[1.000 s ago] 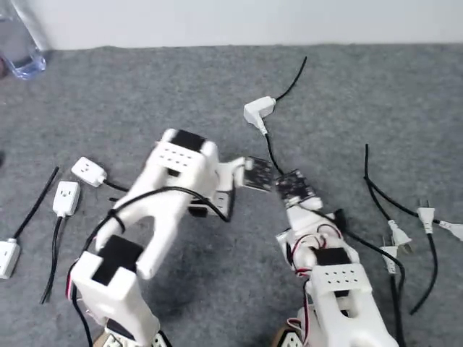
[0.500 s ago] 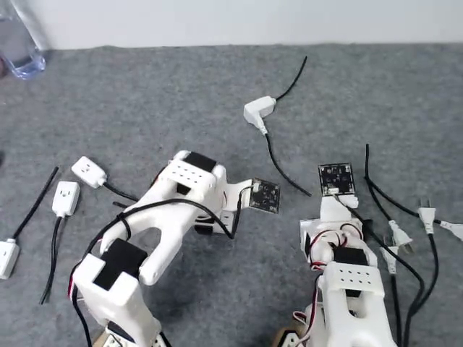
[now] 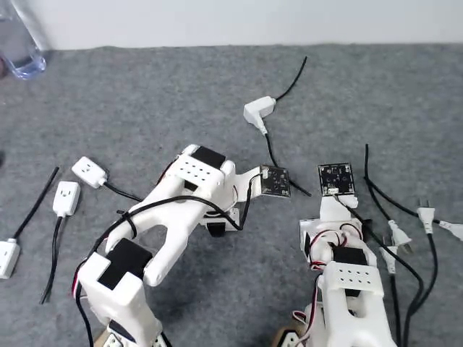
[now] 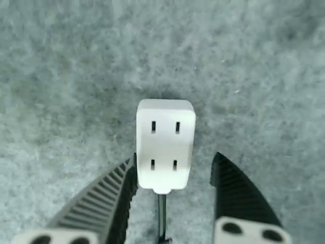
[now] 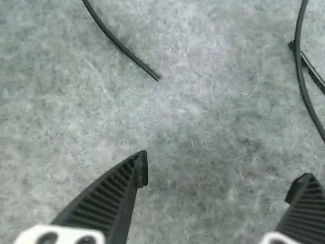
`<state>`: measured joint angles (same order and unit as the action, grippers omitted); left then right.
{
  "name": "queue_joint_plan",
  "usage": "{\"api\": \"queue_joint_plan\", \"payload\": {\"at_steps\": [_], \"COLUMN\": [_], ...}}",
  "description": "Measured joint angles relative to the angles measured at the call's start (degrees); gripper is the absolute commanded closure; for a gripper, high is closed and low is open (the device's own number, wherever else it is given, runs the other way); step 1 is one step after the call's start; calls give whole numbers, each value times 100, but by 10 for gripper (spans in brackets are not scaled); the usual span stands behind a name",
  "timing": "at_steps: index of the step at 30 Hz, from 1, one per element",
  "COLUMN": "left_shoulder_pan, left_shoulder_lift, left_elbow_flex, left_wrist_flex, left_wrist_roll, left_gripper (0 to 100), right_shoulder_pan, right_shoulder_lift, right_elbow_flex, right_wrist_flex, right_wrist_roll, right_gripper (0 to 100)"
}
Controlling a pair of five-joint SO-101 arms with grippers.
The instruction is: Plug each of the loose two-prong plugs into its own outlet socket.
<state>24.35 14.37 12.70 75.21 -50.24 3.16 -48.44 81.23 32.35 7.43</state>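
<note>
The white plastic outlet socket block (image 4: 165, 147) lies flat on the grey felt-like carpet (image 4: 264, 61) with its four slots facing up. Its black cord (image 4: 161, 218) runs back under the wrist. The left pincer (image 4: 175, 160) stands partly open, one ribbed black finger on each side of the block's cord end. One finger (image 4: 119, 188) sits right against the block's side and the other stands apart; whether it truly grips cannot be made out. Seen from above, this block lies close to the table's middle.

The right pincer (image 5: 223, 170) gapes wide over bare carpet and holds nothing, with a loose black cord end (image 5: 152, 76) near it. Several white two-prong plugs (image 3: 427, 215) on black cords lie at about 4 o'clock, and three more white socket blocks (image 3: 88, 170) at 9 o'clock.

A white wall (image 3: 239, 22) borders the carpet at 12 o'clock. A clear container (image 3: 18, 50) is cut off at 11 o'clock. From above, small wrist circuit boards (image 3: 275, 181) hide both pincers' fingers.
</note>
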Motion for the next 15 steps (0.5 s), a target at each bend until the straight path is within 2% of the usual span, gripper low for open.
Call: {"api": "queue_joint_plan", "payload": {"at_steps": [7, 15], "left_shoulder_pan": [44, 387], "left_shoulder_lift": [0, -1222], "left_elbow_flex": [-193, -2048], "left_wrist_flex": [334, 2031], "left_wrist_roll": [35, 114], "left_gripper": [772, 772], "right_shoulder_pan": [0, 9], "right_shoulder_lift": [0, 0], "right_elbow_flex": [0, 0], "right_wrist_flex": [-123, -158], "right_wrist_roll": [0, 0], "right_gripper": [582, 582]}}
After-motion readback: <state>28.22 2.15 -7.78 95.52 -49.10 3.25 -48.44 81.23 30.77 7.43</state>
